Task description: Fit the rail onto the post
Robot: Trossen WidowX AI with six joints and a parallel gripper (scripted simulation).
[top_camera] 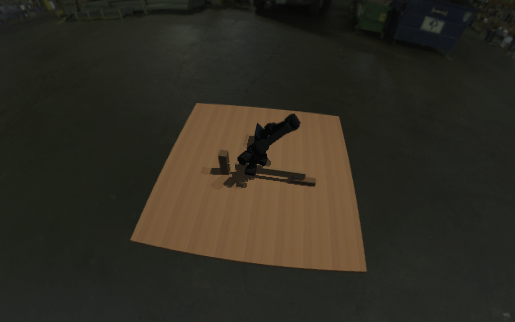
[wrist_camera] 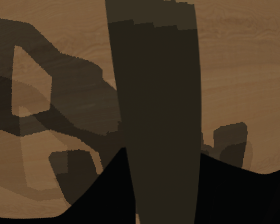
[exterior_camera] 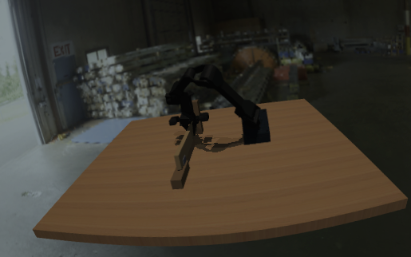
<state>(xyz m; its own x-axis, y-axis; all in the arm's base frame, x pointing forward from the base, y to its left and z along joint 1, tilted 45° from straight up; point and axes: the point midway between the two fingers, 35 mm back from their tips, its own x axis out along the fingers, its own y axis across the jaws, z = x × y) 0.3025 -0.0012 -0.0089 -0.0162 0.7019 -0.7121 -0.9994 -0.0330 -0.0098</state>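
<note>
The long wooden rail (top_camera: 281,173) (exterior_camera: 183,151) (wrist_camera: 158,100) stands on edge. Its far end is at the low footboard block (top_camera: 310,182) (exterior_camera: 178,183); the bracket's inside is too small to make out. My gripper (top_camera: 251,171) (exterior_camera: 193,130) (wrist_camera: 147,151) is shut on the rail near its post end, with a black finger on each side. A dark shadow strip lies apart from the rail, which looks raised off the table and roughly level. The short wooden post (top_camera: 224,162) (exterior_camera: 196,113) stands upright beyond the near end, with a small gap visible in the top view. Pegs and holes cannot be made out clearly.
The wooden table (top_camera: 196,225) (exterior_camera: 296,179) carries everything. The arm's dark base (exterior_camera: 256,129) stands to one side of the rail, and the arm arches over to it. Shadows of the arm and gripper fall around the rail and post.
</note>
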